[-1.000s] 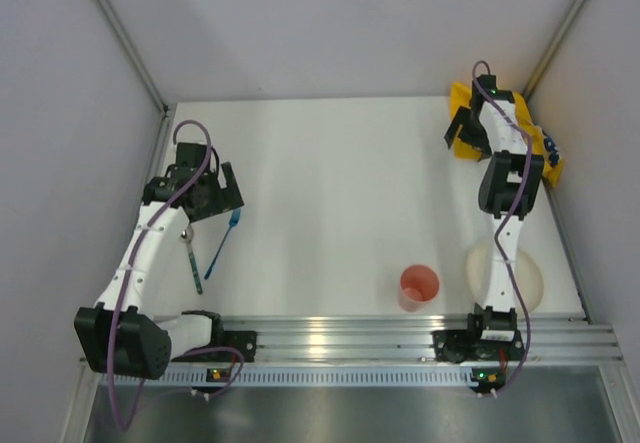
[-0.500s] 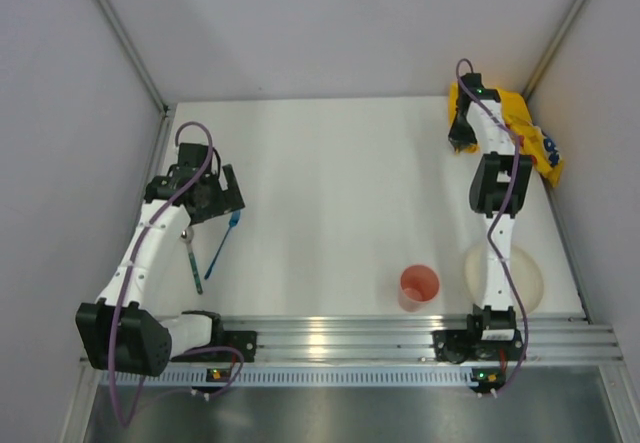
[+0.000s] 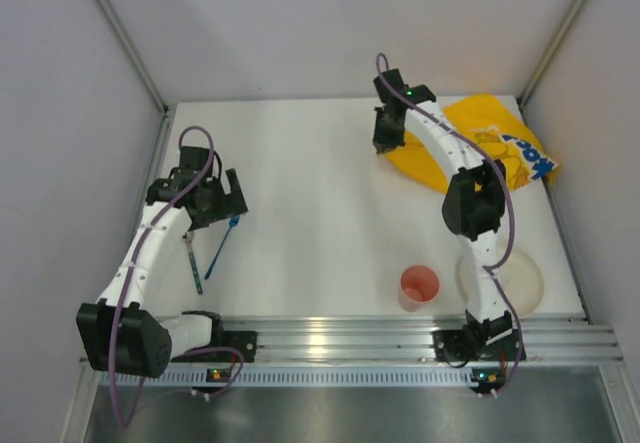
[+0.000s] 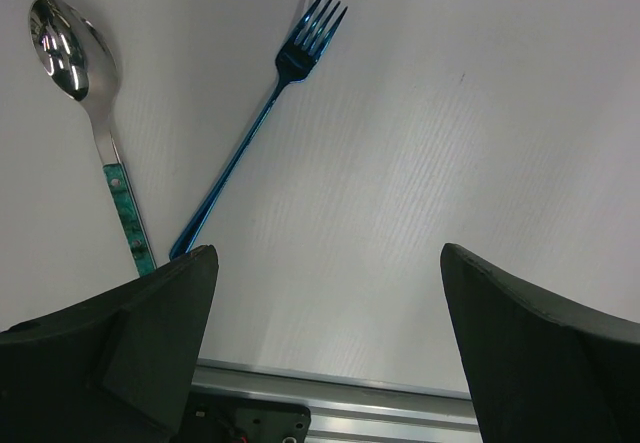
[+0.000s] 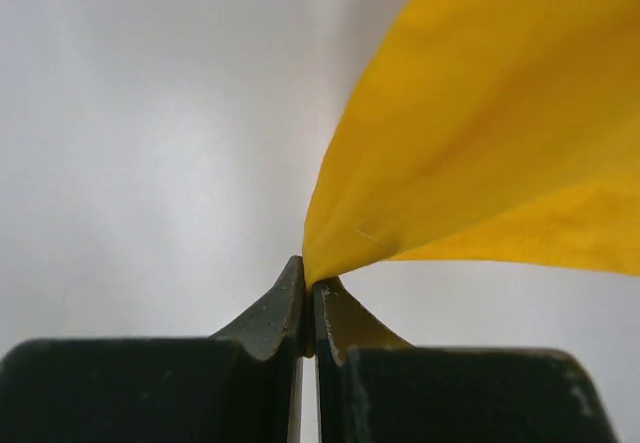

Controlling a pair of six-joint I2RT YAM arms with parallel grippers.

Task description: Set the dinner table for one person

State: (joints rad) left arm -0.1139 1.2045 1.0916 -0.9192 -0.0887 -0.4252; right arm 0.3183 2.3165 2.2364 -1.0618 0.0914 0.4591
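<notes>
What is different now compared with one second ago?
The right gripper, shut on a corner of the mat, swung left from the far right corner and pulled the mat out across the table, spreading it. The left gripper, fork, spoon, cup and plate stayed where they were.

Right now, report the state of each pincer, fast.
Left pincer: open, holding nothing.
Right pincer: closed on the edge of the yellow cloth mat.
</notes>
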